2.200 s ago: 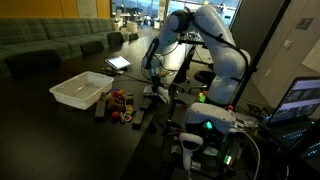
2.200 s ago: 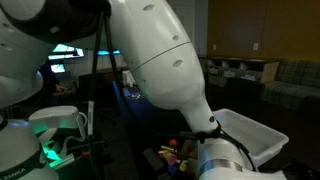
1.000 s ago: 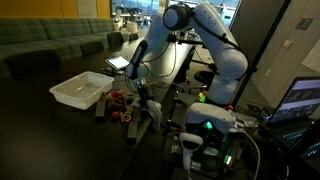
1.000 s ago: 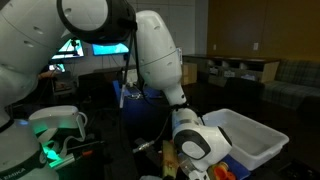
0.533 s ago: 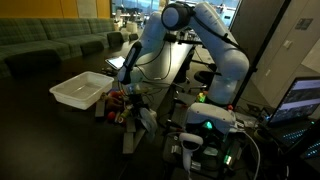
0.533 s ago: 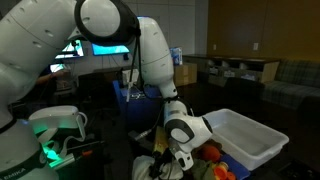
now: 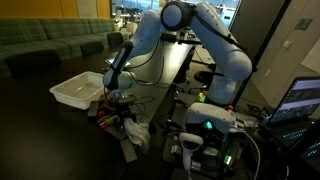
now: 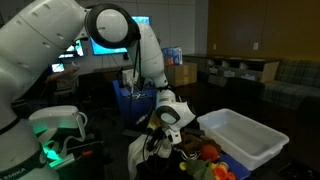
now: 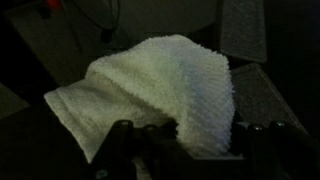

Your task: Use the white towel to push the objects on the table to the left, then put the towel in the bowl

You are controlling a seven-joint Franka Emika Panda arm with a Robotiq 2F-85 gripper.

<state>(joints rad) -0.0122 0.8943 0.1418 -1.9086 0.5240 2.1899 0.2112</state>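
My gripper [image 7: 122, 112] is shut on the white towel [image 7: 134, 133], which hangs from it just above the dark table. In an exterior view the towel [image 8: 140, 158] dangles left of the gripper [image 8: 160, 137]. In the wrist view the towel [image 9: 150, 90] fills the middle, bunched between the fingers [image 9: 190, 135]. Several small colourful objects [image 7: 108, 105] lie on the table beside the gripper, next to the white bowl-like bin [image 7: 79, 90]. They also show by the bin [image 8: 240, 140] in an exterior view as a heap [image 8: 205, 155].
A tablet [image 7: 118, 62] lies further back on the table. A white device with a green light [image 7: 205, 125] stands to the right of the table edge. A sofa [image 7: 40, 45] is behind. A glowing device [image 8: 55, 125] sits near the arm base.
The arm has swung toward the bin side, carrying the towel along the table up to the objects. The towel now hangs beside them.
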